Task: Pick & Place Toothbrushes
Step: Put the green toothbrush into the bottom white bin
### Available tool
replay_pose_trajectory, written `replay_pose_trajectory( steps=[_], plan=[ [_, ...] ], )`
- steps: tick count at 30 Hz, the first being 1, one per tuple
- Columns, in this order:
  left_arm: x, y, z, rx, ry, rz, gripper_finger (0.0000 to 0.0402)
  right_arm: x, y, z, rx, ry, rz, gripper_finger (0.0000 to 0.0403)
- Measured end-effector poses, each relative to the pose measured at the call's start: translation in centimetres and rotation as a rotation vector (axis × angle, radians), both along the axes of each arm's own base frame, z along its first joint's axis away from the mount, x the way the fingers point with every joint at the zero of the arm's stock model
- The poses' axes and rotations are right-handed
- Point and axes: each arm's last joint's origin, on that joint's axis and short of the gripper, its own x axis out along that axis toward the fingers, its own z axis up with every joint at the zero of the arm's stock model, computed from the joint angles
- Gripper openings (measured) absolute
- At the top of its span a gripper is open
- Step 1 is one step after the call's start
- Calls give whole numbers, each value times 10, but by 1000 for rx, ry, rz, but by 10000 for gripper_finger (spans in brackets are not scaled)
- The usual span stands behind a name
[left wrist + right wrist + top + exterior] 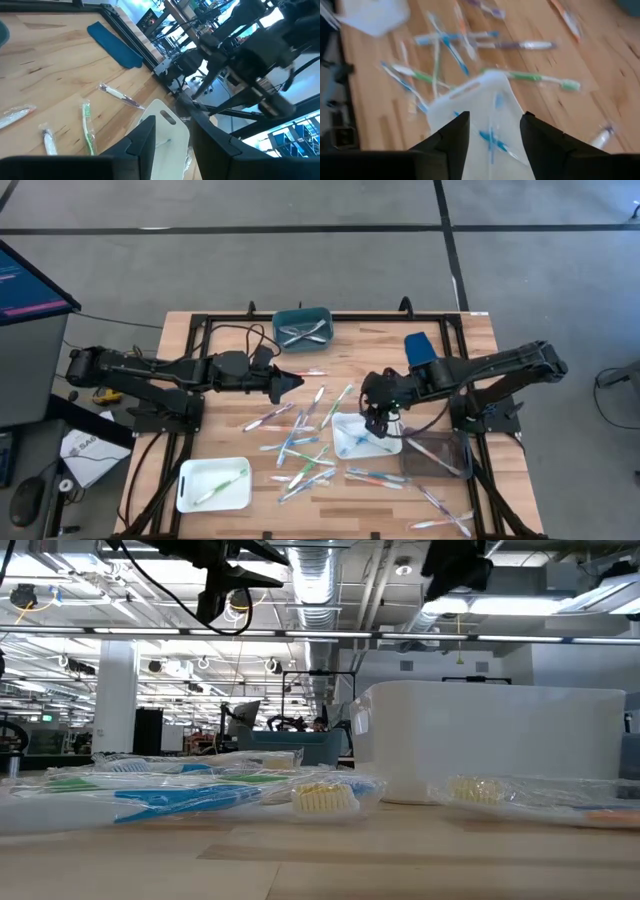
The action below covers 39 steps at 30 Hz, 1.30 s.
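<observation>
So the right gripper [377, 423] was hanging right over the white tray [345, 442] in the middle of the bench [480, 340], fingers spread with nothing between them. A blue brush [492, 139] lay inside that tray directly under the gap, so my guess is it was a drop spot for blue ones and the gripper was moving above it for exactly that reason.

The left gripper [290, 382] sat out toward the far-left side of that tray, well apart from it, hovering above bare wood. Its fingers were spread too, and empty. Looked like it was just waiting its turn.

Most of the toothbrushes [300, 442] were in a loose scatter just left of the middle tray and on the near side of it, a few crossing each other, many in clear wrappers. Sorting seemed to go by colour: a green brush [222, 487] lay in the second white tray [190, 498], near-left of the middle one, and pale ones [300, 332] sat in the teal bin [302, 313] on the far side. A clear bin [438, 455] stood just right of the middle tray. I'd say the job was barely a quarter done.
</observation>
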Motion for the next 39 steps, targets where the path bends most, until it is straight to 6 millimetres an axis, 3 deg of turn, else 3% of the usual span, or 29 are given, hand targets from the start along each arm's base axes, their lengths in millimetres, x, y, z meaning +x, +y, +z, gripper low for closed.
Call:
replay_pose_trajectory(
  steps=[9,17,30,39],
  plan=[
    [0,1,1,0,-14,4,117,12,-5,23,56,-263,-20,156],
    [1,12,2,-22,-23,-43,117,28,-22,38,95,-463,-67,146],
    [-4,44,-1,150,19,-239,117,30,-72,41,80,-511,-246,129],
    [-15,43,-24,216,276,-329,117,29,-96,42,87,-535,-341,128]
  ],
)
